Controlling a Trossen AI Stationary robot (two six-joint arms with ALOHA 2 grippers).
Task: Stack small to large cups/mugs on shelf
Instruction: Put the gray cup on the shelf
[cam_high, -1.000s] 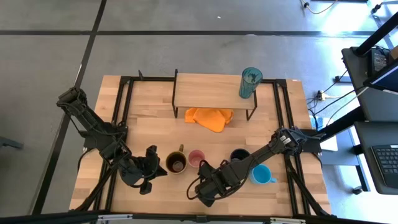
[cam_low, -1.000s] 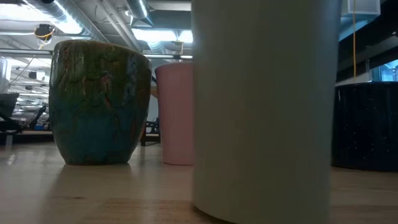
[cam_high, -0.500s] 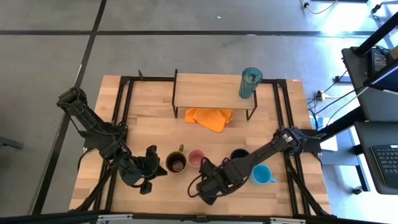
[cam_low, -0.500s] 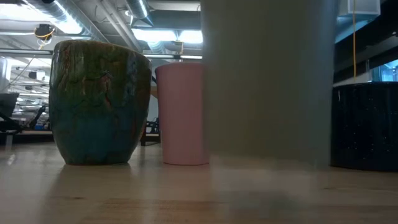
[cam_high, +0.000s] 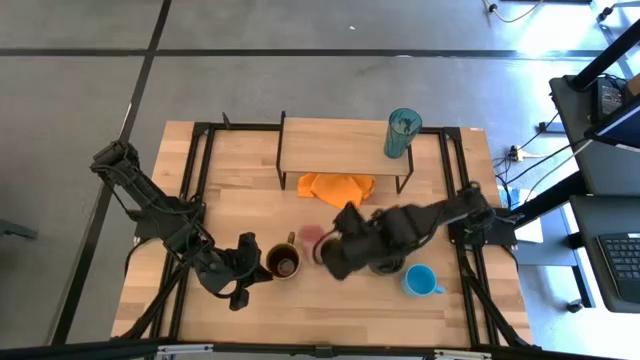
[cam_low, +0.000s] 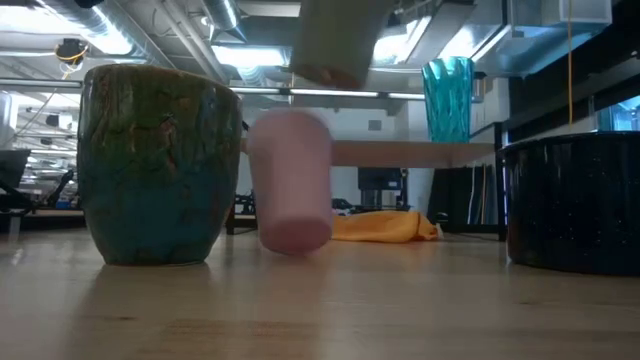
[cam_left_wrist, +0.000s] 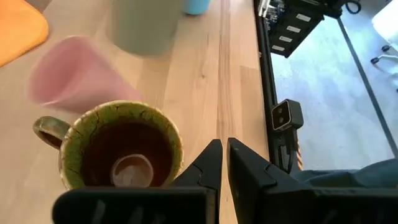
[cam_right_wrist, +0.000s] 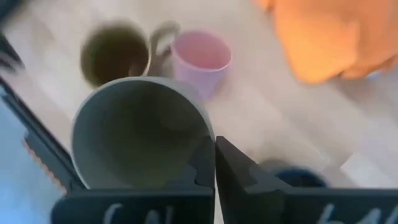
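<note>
My right gripper (cam_high: 343, 252) is shut on the olive-grey cup (cam_right_wrist: 140, 134) and holds it in the air above the row of cups; the cup also shows at the top of the low view (cam_low: 335, 40). The pink cup (cam_high: 312, 235) stands just beside it, blurred and tilted in the low view (cam_low: 290, 180). The mustard-brown mug (cam_high: 283, 262) stands on the table right of my left gripper (cam_high: 240, 283), which is shut and empty. The black mug (cam_low: 575, 205) is mostly under my right arm. The light blue mug (cam_high: 422, 281) stands near the right front. The teal tumbler (cam_high: 403, 133) stands on the shelf (cam_high: 330, 145). My right gripper holds the olive-grey cup by its rim wall (cam_right_wrist: 208, 140), one finger inside the cup and one outside. The cup is lifted clear of the table, its mouth toward the wrist camera, and it tilts a little in the low view.
An orange cloth (cam_high: 338, 190) lies on the table under the shelf's front edge. The shelf's board has bare room left of the tumbler. A black metal frame (cam_high: 200, 160) runs along the table's sides.
My right gripper has lifted the olive-grey cup off the table near the front edge and carried it up and toward the far edge, over the row of cups. The pink cup has shifted a little toward the far edge and now shows tilted.
</note>
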